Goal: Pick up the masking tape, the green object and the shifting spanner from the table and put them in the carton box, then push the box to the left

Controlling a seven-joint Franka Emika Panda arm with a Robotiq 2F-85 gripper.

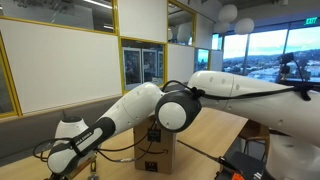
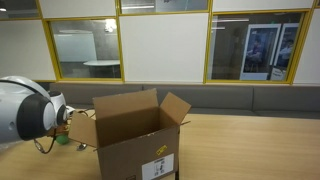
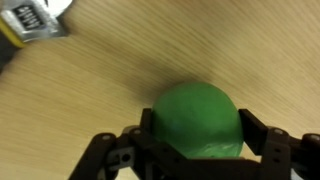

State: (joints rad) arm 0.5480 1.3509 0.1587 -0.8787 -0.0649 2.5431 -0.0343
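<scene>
In the wrist view the green object (image 3: 196,115), a round bright green ball, is held just above the light-wood table (image 3: 90,100). My gripper (image 3: 200,128) is shut on it, one dark finger pressed against each side. The grey metal shifting spanner (image 3: 36,20) lies at the top left corner of that view, apart from the ball. In an exterior view the green object (image 2: 62,138) shows as a small spot low beside the arm, left of the open carton box (image 2: 130,140). The box (image 1: 156,150) stands partly behind the arm. The masking tape is out of view.
The white arm (image 1: 150,105) stretches low across the table and hides much of it. Black cables (image 2: 45,145) hang from the arm left of the box. A dark bench (image 2: 250,100) and glass walls run behind the table. Red-and-black gear (image 1: 245,160) sits at the table's edge.
</scene>
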